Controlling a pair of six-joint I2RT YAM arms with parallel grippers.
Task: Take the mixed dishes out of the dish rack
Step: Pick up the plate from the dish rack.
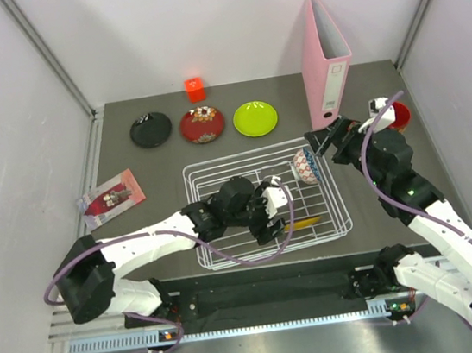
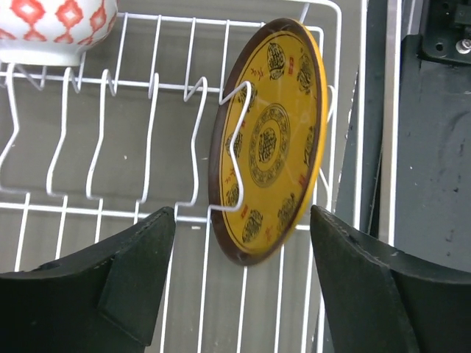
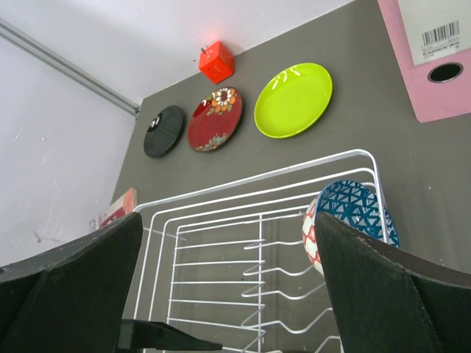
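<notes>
The dark table (image 1: 148, 166) is carrying the white wire dish rack (image 1: 220, 187) near its front-centre, w/ a pink binder (image 1: 325, 60) standing upright at the far R. The L gripper (image 1: 274, 215) is reaching into the rack's near-R part, jaws standing apart. In the L wrist view it is straddling the gold patterned plate (image 2: 268, 140), which is standing on edge vs. an upright divider. The plate's lower rim is sitting btwn the two black fingers (image 2: 132, 287) w/ a gap showing on each side, so nothing is being clamped. The R gripper (image 1: 323, 141) is hovering over the rack's far-R corner, jaws spread wide & holding nothing. The blue-white patterned bowl (image 1: 306, 166) is resting tilted in that corner, just below & beside the R gripper. Three plates are lying flat in a row on the table behind the rack, well apart from both grippers: black plate (image 1: 151, 129), dark red plate (image 1: 202, 124), lime green plate (image 1: 255, 118). A red cup (image 1: 398, 116) is sitting behind the R arm, partly hidden. A small orange-red cube (image 1: 195, 88) is sitting behind the plates.
</notes>
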